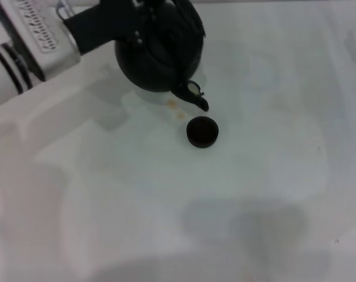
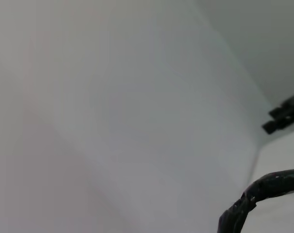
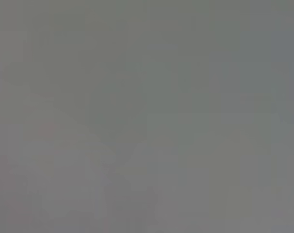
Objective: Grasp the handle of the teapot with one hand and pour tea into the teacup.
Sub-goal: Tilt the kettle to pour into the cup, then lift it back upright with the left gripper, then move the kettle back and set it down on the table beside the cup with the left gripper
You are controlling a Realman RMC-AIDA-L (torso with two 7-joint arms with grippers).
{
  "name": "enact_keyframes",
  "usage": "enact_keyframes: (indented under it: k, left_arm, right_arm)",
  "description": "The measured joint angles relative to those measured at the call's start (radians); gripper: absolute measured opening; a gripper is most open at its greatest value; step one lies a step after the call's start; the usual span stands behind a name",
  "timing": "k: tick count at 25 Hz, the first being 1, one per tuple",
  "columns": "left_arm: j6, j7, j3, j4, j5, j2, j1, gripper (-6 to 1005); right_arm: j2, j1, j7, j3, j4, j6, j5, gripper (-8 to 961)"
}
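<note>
We count one teapot (image 1: pixel 157 56), tilted with its spout just above one teacup (image 1: pixel 201 131) on the desk (image 1: pixel 254 194), its handle held by our left tool (image 1: pixel 144 17).

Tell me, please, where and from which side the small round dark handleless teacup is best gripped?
Grip the small round dark handleless teacup by its rim, coming straight down from above: it sits upright with its mouth open, and has no handle. Approach from the side facing the robot, since the round matte black teapot crowds its far-left side.
</note>
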Motion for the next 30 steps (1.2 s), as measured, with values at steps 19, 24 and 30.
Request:
enact_keyframes:
  k: [19,24,30]
  left_arm:
    - [0.131,0.004,-0.004,0.261,-0.517,-0.003,0.363,97]
    - [0.144,0.001,-0.007,0.378,-0.647,-0.005,0.494,98]
    - [0.145,-0.001,0.000,0.409,-0.651,-0.007,0.559,98]
  right_arm:
    - [0.002,0.026,-0.003,-0.013,-0.012,-0.001,-0.005,849]
    - [0.002,0.036,-0.003,-0.031,-0.015,-0.002,-0.008,849]
    - [0.003,0.056,-0.001,-0.038,-0.022,0.000,-0.008,849]
